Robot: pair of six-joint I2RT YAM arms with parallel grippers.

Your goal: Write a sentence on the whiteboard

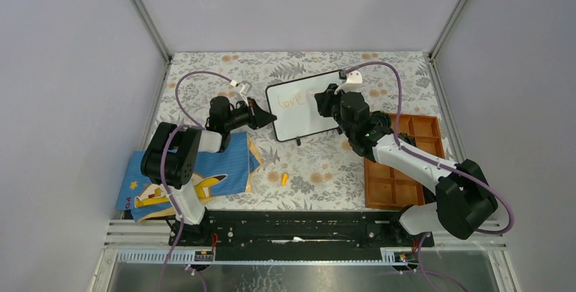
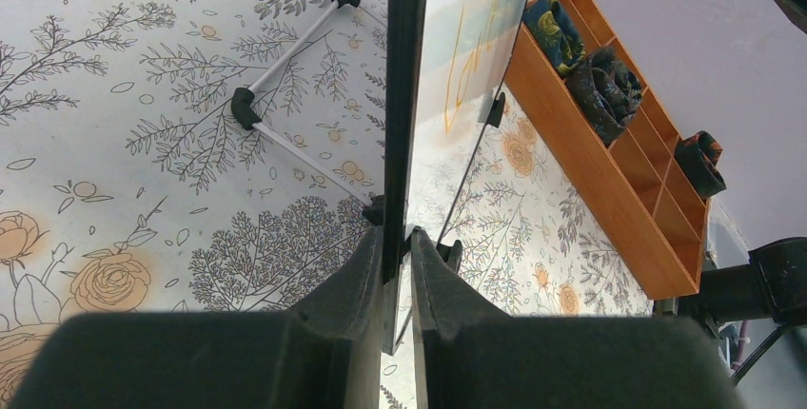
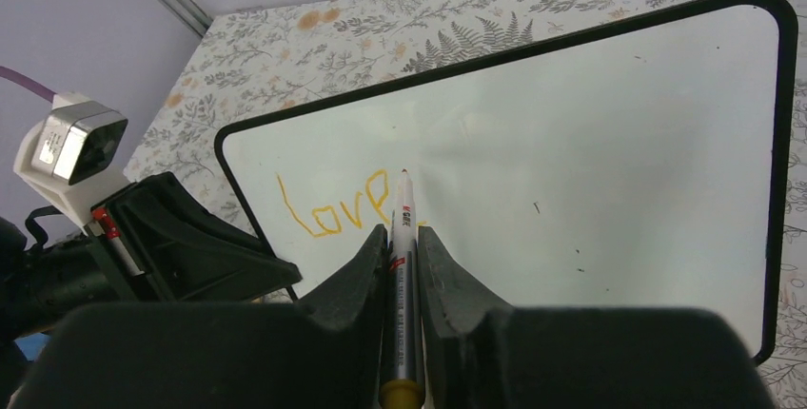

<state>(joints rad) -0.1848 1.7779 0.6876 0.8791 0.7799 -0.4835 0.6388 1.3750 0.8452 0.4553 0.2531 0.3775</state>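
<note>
Whiteboard (image 1: 299, 112) propped on its feet at 12 o'clock of bench (image 1: 319, 163) centre, face tilted toward the arms. Left gripper (image 2: 400, 243) pressed together on the frame at the board's 9 o'clock edge, pinching it as a brace. Right gripper (image 3: 401, 238) clamped around an orange-ended marker (image 3: 401, 285), with the tip just at 3 o'clock of the final "e". Tip contact with the surface: cannot tell.

Sentence (image 3: 331, 207) in thin orange cursive in the board's 10 o'clock quarter. Reads only "love"; judged about a third done. Small orange piece (image 1: 284, 178), likely the marker's cap, on the bench at 6 o'clock of the board. Wooden tray (image 1: 401, 170) at 4 o'clock, blue cloth (image 1: 224, 163) at 8 o'clock.

Step in hand, judged: starting the second word.
- Leave a clear gap toward 3 o'clock before the first stroke.
- Press lightly and evenly, given thin feet and a leaning board.
- Avoid a hard push: risk of tipping the board toward 12 o'clock or slipping it out of the left pinch.
- Match the baseline of "love".
- Lift fully between words to avoid a stray joining line.
</note>
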